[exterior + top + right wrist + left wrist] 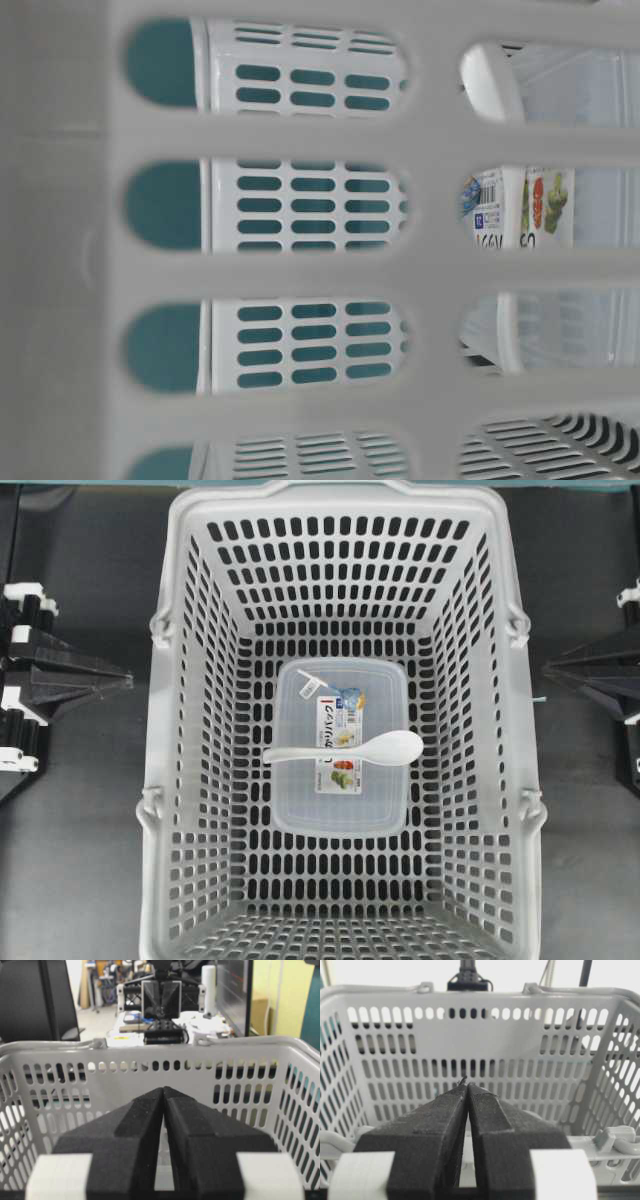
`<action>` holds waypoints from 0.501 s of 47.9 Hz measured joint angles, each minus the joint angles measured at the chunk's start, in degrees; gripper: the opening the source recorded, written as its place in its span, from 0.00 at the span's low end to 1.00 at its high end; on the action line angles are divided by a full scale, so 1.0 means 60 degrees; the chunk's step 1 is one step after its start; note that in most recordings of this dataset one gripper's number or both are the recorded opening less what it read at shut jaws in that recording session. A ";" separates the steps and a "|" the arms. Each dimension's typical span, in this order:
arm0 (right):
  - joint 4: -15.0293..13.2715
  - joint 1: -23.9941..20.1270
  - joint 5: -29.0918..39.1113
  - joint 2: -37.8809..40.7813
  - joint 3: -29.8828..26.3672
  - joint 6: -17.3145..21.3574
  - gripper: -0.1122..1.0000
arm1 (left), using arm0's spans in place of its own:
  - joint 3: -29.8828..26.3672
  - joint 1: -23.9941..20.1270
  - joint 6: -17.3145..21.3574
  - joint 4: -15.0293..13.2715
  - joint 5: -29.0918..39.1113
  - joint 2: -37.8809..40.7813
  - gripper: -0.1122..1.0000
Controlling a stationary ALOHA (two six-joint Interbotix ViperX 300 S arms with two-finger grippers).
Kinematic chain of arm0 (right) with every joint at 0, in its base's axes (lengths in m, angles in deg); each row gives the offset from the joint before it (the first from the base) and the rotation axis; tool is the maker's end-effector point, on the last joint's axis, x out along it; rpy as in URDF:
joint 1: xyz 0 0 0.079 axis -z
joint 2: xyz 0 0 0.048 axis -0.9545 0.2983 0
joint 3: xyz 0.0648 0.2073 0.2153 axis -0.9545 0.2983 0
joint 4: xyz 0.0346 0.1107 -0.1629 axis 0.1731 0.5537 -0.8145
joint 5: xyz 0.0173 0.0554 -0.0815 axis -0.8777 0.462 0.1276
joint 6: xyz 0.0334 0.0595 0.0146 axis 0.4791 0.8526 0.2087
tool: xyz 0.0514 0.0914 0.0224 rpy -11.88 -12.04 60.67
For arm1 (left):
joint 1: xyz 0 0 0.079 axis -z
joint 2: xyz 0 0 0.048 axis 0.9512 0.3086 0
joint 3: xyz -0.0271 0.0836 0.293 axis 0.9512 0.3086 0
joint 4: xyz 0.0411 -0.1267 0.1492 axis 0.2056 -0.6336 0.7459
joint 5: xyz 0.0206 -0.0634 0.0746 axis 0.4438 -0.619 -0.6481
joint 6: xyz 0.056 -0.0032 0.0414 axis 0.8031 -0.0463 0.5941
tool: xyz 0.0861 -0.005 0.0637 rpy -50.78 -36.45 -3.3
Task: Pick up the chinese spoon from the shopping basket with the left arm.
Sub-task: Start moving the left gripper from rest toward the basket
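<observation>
The chinese spoon (345, 750) lies across the clear container (341, 815) on the shopping basket (190, 730) floor, so the left arm's fingers (466, 1091) — pressed together, holding nothing — should open, clear the rim, then descend onto the slim handle — not the bowl.

White chinese spoon (345, 749), light grey slotted shopping basket (190, 730), seemingly teal backdrop
</observation>
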 measured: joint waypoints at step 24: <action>0.0161 0.0103 -0.0015 0.0015 0.0000 0.0161 0.10 | -0.2754 0.0220 -0.0469 0.0366 0.4541 0.1934 0.10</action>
